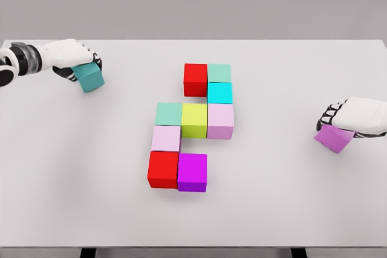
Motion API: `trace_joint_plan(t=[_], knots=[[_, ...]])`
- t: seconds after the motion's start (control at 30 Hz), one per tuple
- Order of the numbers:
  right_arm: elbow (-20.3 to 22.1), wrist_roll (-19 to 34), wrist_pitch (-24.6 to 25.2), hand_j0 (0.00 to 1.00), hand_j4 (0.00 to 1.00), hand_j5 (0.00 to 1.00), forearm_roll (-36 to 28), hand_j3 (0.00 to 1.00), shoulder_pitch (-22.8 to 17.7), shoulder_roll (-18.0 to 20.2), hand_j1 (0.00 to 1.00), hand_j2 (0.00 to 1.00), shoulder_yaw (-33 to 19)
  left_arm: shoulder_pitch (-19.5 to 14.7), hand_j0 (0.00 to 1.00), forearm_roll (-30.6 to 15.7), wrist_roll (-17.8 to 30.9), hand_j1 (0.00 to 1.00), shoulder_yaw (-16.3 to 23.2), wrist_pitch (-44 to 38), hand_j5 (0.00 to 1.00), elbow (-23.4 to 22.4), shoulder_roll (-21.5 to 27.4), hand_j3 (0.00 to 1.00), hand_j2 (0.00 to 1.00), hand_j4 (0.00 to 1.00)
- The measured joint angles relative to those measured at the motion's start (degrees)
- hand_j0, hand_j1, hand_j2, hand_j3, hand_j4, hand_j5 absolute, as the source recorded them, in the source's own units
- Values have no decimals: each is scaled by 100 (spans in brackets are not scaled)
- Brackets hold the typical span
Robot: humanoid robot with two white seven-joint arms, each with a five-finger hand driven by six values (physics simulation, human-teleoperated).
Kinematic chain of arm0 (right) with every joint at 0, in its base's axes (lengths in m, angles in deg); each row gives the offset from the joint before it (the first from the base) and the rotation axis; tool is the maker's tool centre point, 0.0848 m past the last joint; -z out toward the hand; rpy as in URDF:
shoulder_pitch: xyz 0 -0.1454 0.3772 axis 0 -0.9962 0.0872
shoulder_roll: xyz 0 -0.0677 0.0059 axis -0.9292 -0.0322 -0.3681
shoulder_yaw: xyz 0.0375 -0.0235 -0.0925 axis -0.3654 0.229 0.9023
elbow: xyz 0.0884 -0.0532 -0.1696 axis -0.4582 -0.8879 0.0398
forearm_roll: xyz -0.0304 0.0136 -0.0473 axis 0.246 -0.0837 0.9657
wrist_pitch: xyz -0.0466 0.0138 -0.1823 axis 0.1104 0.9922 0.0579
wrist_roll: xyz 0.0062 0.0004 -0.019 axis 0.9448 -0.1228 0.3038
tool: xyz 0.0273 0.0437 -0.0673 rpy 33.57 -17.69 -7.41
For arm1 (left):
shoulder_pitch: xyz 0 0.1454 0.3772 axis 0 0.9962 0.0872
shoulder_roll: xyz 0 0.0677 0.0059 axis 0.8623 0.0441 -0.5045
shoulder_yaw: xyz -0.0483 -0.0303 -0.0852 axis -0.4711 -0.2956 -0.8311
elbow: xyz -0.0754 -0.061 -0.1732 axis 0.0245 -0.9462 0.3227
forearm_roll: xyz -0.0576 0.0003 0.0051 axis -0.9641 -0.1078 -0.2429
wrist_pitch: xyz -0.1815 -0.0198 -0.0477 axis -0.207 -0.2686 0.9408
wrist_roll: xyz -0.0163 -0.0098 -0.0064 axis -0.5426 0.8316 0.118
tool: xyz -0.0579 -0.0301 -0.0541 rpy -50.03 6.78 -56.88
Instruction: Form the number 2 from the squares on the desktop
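Two hands [69, 55] [354, 116] grip cubes [89, 77] [334, 137] near opposite table [60, 197] edges.

You have a white table [72, 197] filling most of the view, its far edge meeting a plain grey wall [193, 1]. Two dark legs [88, 252] show under its near edge.
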Motion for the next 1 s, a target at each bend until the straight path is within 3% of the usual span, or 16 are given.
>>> trace_joint_plan(t=[0.7, 1.0], knots=[[745, 20, -3, 57, 57, 57, -17, 57, 0, 100, 57, 57, -89, -343, 64, 18, 70, 64, 20, 1, 64, -536, -553, 64, 64, 64], [838, 20, -4, 57, 57, 57, -52, 57, 0, 119, 57, 57, -66, -457, 64, 17, 88, 64, 17, 1, 64, -712, -768, 64, 64, 64]])
